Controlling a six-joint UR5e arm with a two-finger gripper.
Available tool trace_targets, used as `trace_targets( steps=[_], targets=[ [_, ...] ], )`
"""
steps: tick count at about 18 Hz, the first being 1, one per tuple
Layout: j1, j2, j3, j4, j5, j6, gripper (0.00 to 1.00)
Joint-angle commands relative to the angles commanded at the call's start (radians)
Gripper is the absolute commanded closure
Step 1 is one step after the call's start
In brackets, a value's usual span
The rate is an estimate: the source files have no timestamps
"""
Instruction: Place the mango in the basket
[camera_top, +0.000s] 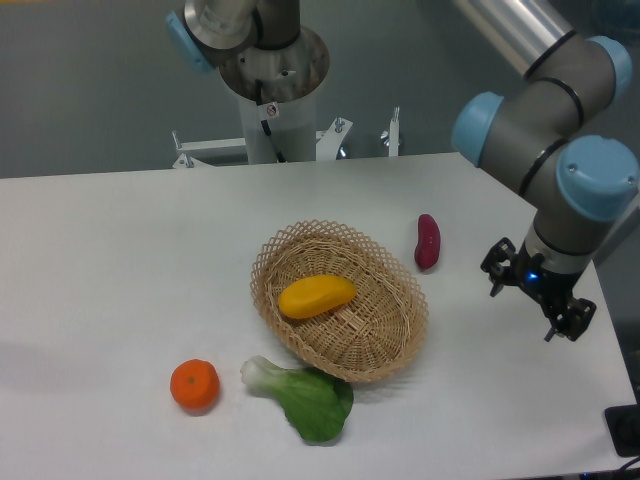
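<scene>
Since the mango already lies inside the basket, long axis toward the table's right edge, the gripper, released and empty, hangs well apart near that edge.

White rectangular table with rounded corners, grey-green floor behind, even soft light

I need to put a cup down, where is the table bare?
The table's left half, behind the orange, is bare. The near edge by the bok choy and basket is crowded, as is the right by the gripper.
</scene>
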Motion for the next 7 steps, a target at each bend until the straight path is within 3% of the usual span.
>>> trace_targets(
  steps=[7],
  targets=[
    [0.005, 0.0, -0.003, 0.002, 0.002, 0.008, 0.0]
  ],
)
